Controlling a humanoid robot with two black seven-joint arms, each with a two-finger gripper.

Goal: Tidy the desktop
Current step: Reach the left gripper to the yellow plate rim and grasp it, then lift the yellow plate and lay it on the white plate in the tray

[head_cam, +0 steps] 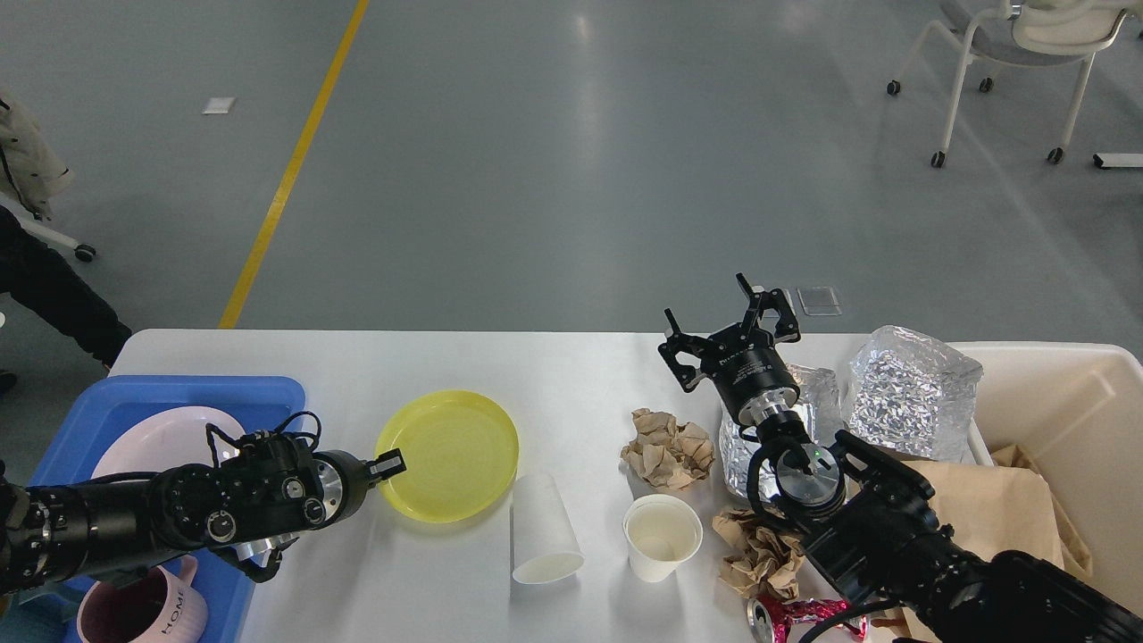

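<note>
Right tool point(728, 326) spread wide, empty, left tool point(390, 463) pinching yellow plate point(446, 455) rim on desktop point(571, 375)

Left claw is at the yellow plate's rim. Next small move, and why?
Probably lift the left claw, already shut on the near-left rim of the yellow plate: its fingers sit at that edge, and the blue tray already holding a pink plate lies just left.

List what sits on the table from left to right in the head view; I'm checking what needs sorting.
Blue tray → yellow plate → tipped paper cup → upright paper cup → cream bin.
</note>
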